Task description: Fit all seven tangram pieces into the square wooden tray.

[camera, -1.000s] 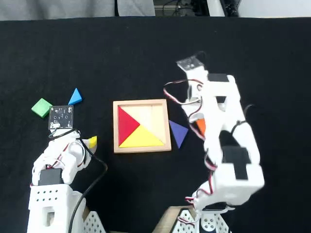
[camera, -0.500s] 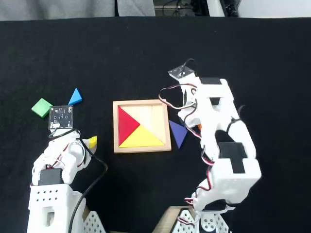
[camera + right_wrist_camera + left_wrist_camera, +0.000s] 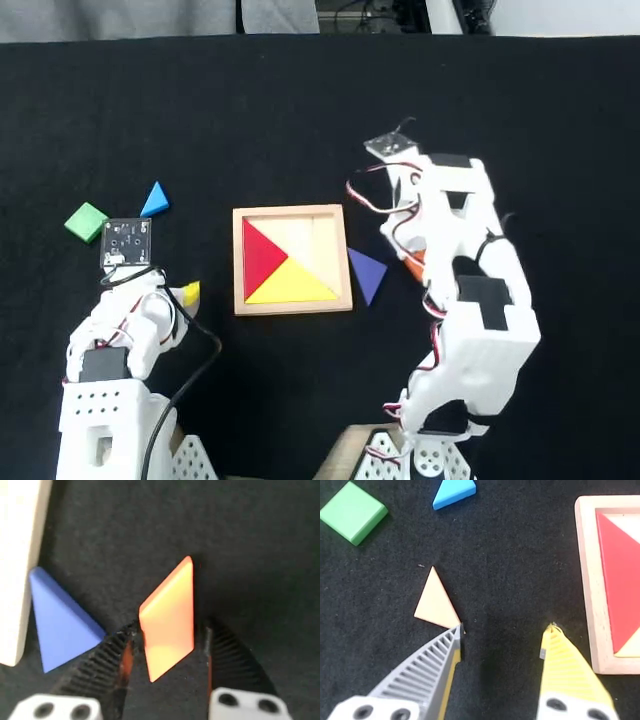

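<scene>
Toward the table's left edge: green square [image 3: 86,221] and small blue triangle [image 3: 155,199], loose and well apart from the tray, presumably awaiting their turn. Beside them, left gripper [image 3: 505,630] low over the table, jaws spread wide, gripping nothing, with the grey tip at a corner of the pale triangle [image 3: 436,602], a likely later pick. At the table's middle, wooden tray [image 3: 240,262], with red triangle [image 3: 260,255] and yellow triangle [image 3: 290,285] seated along its left and near sides, leaving the far right part bare for the rest. Just beside the tray's right rim, purple triangle [image 3: 366,272], flat on the table. Right of that, right gripper [image 3: 170,629], jaws parted and straddling the orange parallelogram [image 3: 167,615] across its narrow width, not yet clamped, seemingly set to squeeze and lift.
</scene>
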`<state>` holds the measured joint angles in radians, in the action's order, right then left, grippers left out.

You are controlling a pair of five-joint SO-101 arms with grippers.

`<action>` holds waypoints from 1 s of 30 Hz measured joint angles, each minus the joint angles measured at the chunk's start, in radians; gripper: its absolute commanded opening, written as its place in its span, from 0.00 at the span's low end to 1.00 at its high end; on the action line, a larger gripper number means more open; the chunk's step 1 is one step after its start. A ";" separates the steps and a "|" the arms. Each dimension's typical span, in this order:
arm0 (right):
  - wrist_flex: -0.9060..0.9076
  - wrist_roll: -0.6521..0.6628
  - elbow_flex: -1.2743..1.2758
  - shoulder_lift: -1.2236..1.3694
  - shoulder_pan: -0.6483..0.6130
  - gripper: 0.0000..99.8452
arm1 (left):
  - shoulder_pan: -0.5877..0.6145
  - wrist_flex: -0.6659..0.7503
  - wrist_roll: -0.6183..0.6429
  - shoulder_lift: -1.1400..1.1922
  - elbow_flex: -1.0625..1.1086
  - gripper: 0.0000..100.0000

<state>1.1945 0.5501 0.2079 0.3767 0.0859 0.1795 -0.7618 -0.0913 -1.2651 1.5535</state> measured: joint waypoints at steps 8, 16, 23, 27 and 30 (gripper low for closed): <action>0.026 0.003 -0.043 0.018 0.028 0.19 | 0.000 0.000 0.000 0.000 0.000 0.26; 0.114 0.109 -0.002 -0.130 0.018 0.19 | 0.000 0.000 0.000 0.000 0.000 0.26; 0.123 0.341 0.103 -0.224 -0.025 0.19 | 0.000 0.000 0.000 0.000 0.000 0.26; 0.081 0.354 0.103 -0.198 -0.023 0.19 | 0.000 0.000 0.000 0.000 0.000 0.26; 0.048 0.356 0.101 -0.147 -0.023 0.19 | 0.000 0.000 0.000 0.000 0.000 0.26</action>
<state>1.2421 0.9060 0.3092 0.2294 0.0629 0.1795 -0.7618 -0.0913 -1.2651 1.5535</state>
